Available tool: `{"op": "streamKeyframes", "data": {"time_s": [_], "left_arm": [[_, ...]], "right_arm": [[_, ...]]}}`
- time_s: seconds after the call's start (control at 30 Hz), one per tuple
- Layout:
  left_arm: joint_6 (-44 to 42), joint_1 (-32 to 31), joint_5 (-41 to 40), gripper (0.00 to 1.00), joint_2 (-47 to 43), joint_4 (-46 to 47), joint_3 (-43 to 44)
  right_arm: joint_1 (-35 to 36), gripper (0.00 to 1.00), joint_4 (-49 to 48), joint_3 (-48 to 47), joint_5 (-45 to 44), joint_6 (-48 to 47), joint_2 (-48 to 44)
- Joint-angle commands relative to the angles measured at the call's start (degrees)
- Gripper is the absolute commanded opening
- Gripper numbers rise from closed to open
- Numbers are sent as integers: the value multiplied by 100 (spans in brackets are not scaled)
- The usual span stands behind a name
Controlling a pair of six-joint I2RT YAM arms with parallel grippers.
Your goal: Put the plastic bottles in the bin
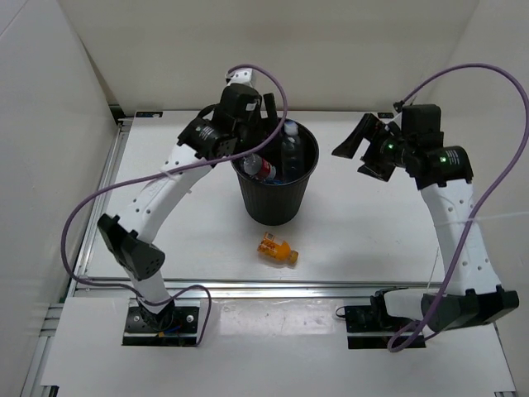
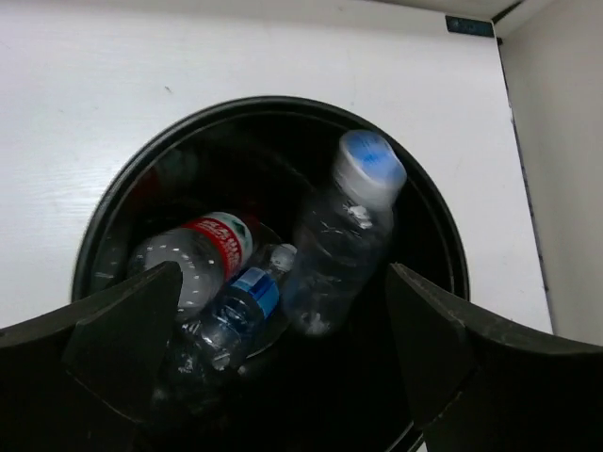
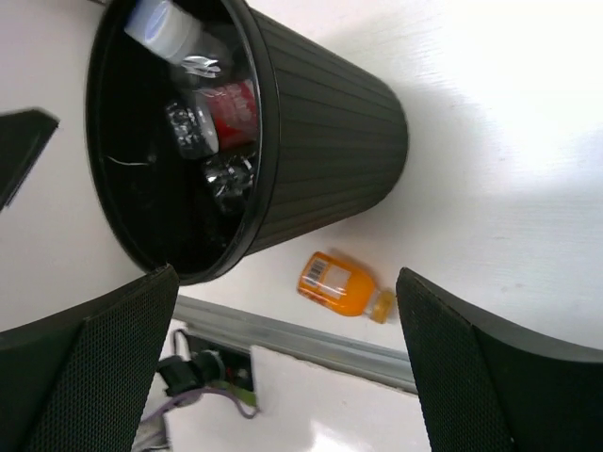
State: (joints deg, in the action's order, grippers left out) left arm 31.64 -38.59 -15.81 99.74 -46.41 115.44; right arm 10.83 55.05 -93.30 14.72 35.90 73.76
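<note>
The round black bin (image 1: 276,198) stands mid-table. Inside it lie a red-label bottle (image 2: 205,247), a blue-label bottle (image 2: 236,306) and a clear bottle with a pale cap (image 2: 341,240), blurred and tilted against the wall. They also show in the right wrist view, the red-label one (image 3: 231,108) among them. The short orange bottle (image 1: 277,249) lies on its side on the table in front of the bin, also in the right wrist view (image 3: 341,285). My left gripper (image 1: 266,112) is open and empty above the bin's rim (image 2: 283,105). My right gripper (image 1: 357,154) is open and empty, right of the bin.
White walls enclose the table on the left, back and right. A metal rail (image 1: 248,289) runs along the table's near edge, with both arm bases below it. Purple cables loop over both arms.
</note>
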Motion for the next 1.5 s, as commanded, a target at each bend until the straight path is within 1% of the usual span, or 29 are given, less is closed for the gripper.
{"op": "streamKeyframes", "data": {"time_s": [0.0, 0.03, 0.07, 0.1, 0.13, 0.17, 0.2, 0.23, 0.3, 0.47, 0.6, 0.63, 0.67, 0.77, 0.83, 0.87, 0.9, 0.93, 0.97, 1.0, 1.03, 1.07, 1.2, 1.27, 1.3, 1.33, 1.4, 1.43, 1.47], "left_arm": [[-211, -79, -825, 100, -1583, -185, -10], [-106, -79, -1201, 100, -1929, -53, -352], [34, -79, -1396, 100, -2280, -52, -1095], [349, -79, -1590, 100, -2632, -52, -1494], [508, -26, -1792, 100, -3332, -52, -1907], [649, -26, -2089, 100, -3669, -52, -2711], [781, -26, -2179, 100, -3977, -122, -3067], [1087, -26, -2241, 100, -4502, -235, -3367], [1475, -26, -2365, 100, -4884, -882, -3920], [2530, -26, -2426, 100, -5605, -2064, -4380], [2830, -26, -2479, 100, -5852, -2390, -4495], [2891, -26, -2479, 100, -5905, -2468, -4495], [2892, -26, -2479, 100, -5905, -2469, -4495], [2892, -26, -2532, 100, -5905, -2583, -4434], [2892, -26, -2532, 100, -5905, -2583, -4433], [2892, -26, -2532, 100, -5905, -2583, -4433], [2892, -26, -2532, 100, -5957, -2583, -4433], [2840, -26, -2532, 100, -5958, -2583, -4433], [2839, -26, -2532, 100, -6019, -2583, -4581], [2839, -26, -2532, 100, -6019, -2522, -4652], [2839, -26, -2532, 100, -6089, -2522, -4723], [2839, -26, -2532, 100, -6142, -2470, -4845], [2839, -26, -2418, 100, -6204, -2469, -5039], [2839, -26, -2313, 100, -6204, -2469, -5092], [2839, -26, -2312, 100, -6204, -2469, -5093], [2839, -26, -2260, 100, -6204, -2469, -5153], [2778, -26, -2207, 100, -6151, -2469, -5154], [2708, -26, -2155, 100, -6151, -2469, -5215], [2629, -26, -2093, 100, -6099, -2469, -5216]], "right_arm": [[-177, 100, -134, 599, 91, 451, -623], [-282, 100, -248, 950, 310, 653, -765], [-475, 100, -379, 1745, 573, 881, -914], [-555, 100, -537, 2188, 828, 1397, -1220], [-634, 100, -896, 2619, 1370, 1654, -1371], [-800, 100, -1056, 3024, 1619, 1892, -1494], [-863, 100, -1179, 3654, 1839, 2086, -1670], [-863, 100, -1372, 3887, 1998, 2340, -1672], [-925, 100, -1374, 4161, 2349, 2404, -1672], [-776, 100, -1374, 4880, 2790, 3009, -1223], [-451, 100, -1663, 5452, 3010, 4194, -1144], [-276, 100, -1725, 5749, 3080, 4763, -1144], [-179, 100, -1725, 5874, 3081, 5029, -1196], [77, 100, -1927, 5807, 2968, 5252, -1197], [286, 100, -1560, 5246, 2214, 4429, -1092], [410, 100, -1323, 4381, 1793, 3947, -917], [585, 100, -1069, 3929, 1301, 3438, -820], [1039, 100, -727, 3550, 774, 2475, -732], [1331, 100, -723, 3294, -249, 2057, -731], [1647, 100, -819, 3161, -712, 1713, -731], [2181, 100, -1151, 3160, -1064, 1440, -731], [2413, 100, -1441, 3299, -1242, 846, -940], [3712, 100, -2655, 4177, -2156, -160, -1573], [4066, 100, -3312, 4529, -2385, -564, -1994], [4355, 100, -3508, 4809, -2386, -1141, -2101], [4488, 100, -3727, 4899, -2447, -1434, -2250], [4812, 100, -3843, 5022, -2448, -2049, -2252], [4893, 100, -3844, 5023, -2500, -2661, -2182], [4963, 100, -3904, 5023, -2500, -2972, -2086]]}}
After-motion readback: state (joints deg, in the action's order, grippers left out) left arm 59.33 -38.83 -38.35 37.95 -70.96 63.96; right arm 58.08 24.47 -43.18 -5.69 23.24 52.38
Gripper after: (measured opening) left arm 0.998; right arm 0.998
